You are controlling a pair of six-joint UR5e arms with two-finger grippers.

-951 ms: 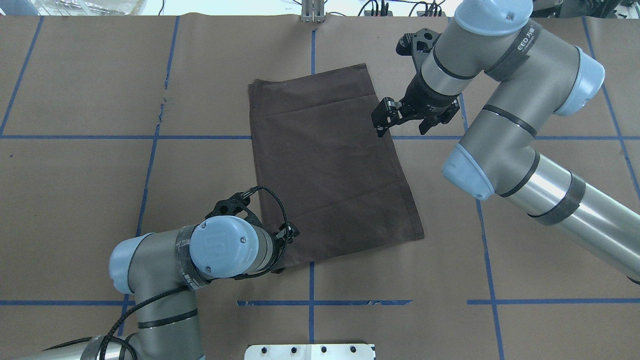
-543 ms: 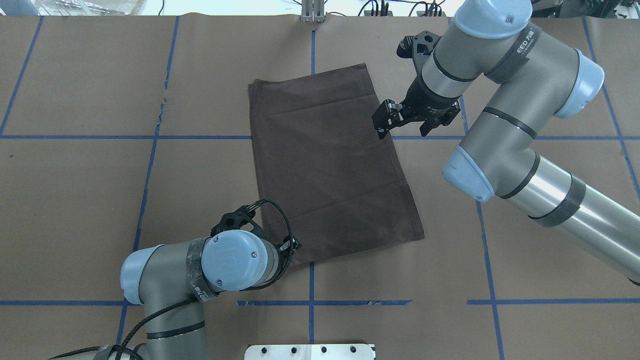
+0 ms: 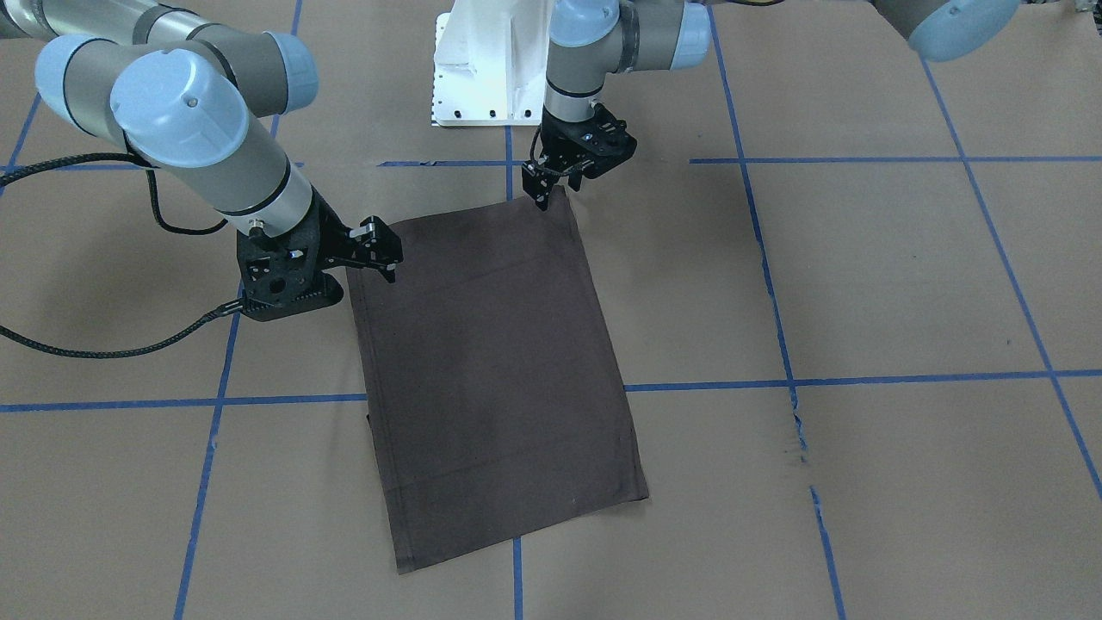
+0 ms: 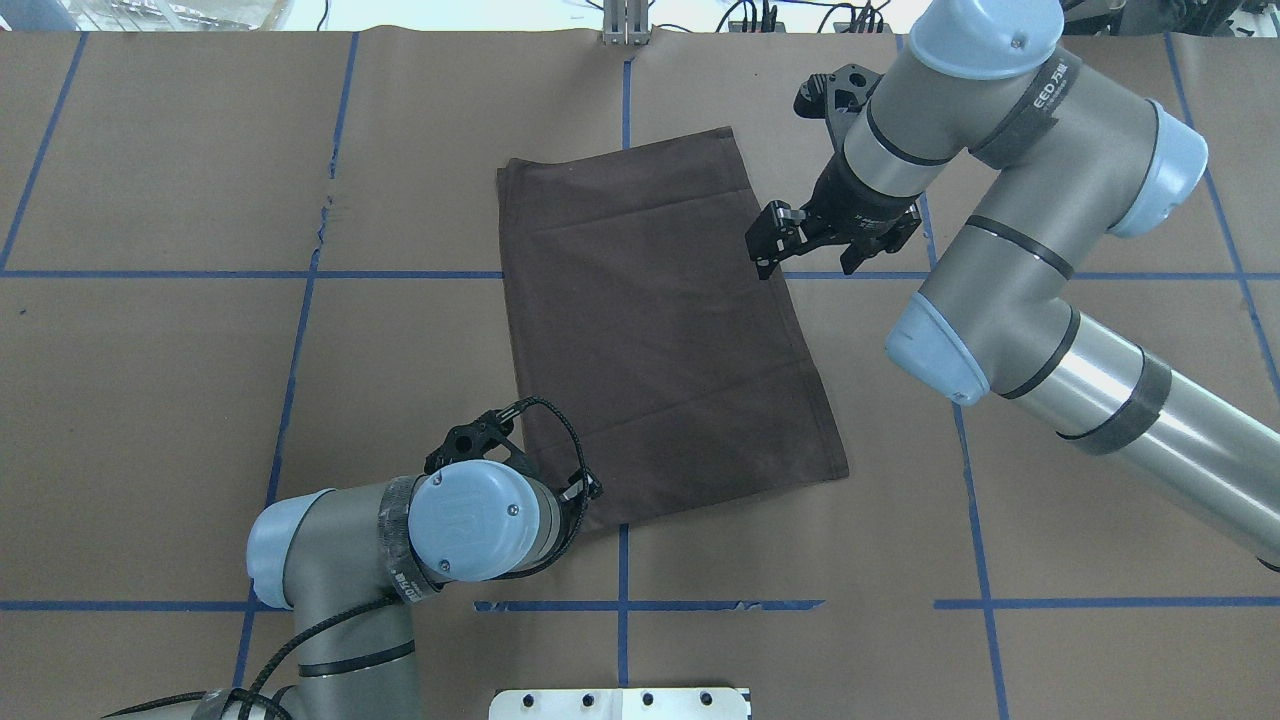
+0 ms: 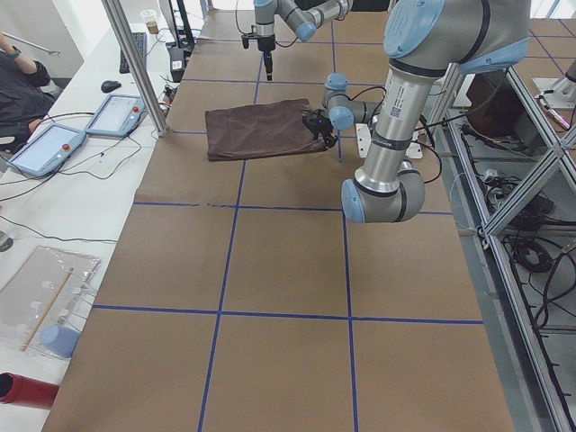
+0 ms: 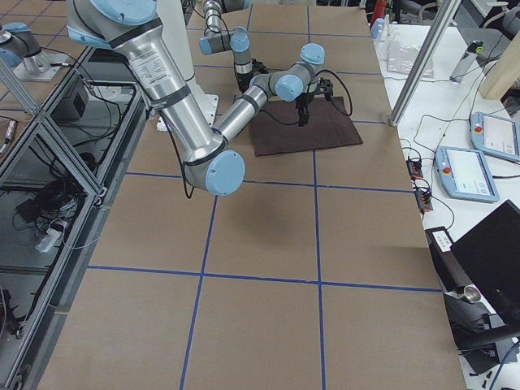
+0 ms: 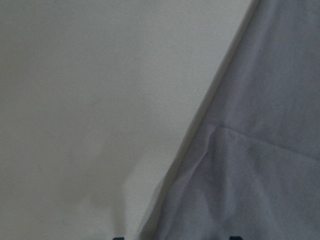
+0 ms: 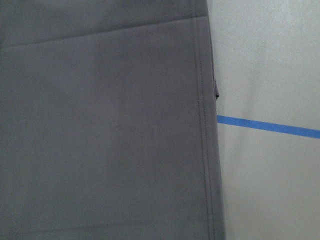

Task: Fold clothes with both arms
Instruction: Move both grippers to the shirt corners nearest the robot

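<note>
The dark brown clothes (image 4: 660,320) lie flat on the brown paper as a folded rectangle, also seen from across the table (image 3: 491,362). My left gripper (image 4: 585,490) hangs low at the corner nearest the robot (image 3: 551,185). The left wrist view shows that cloth corner (image 7: 260,150) with two fingertips apart at the bottom edge, so the gripper is open and holds nothing. My right gripper (image 4: 765,245) hovers open over the long right-hand edge, near the far end (image 3: 386,251). The right wrist view shows only the stitched hem (image 8: 202,125) and table.
Blue tape lines (image 4: 620,604) cross the paper-covered table. The white pedestal base (image 4: 620,703) sits at the robot's edge. Beyond the far edge a side table holds teach pendants (image 5: 40,148), and a person's arm (image 5: 18,81) shows there.
The left arm has sunk slightly, its gripper staying at the cloth's near corner. The right gripper has barely shifted. The cloth lies as before.
</note>
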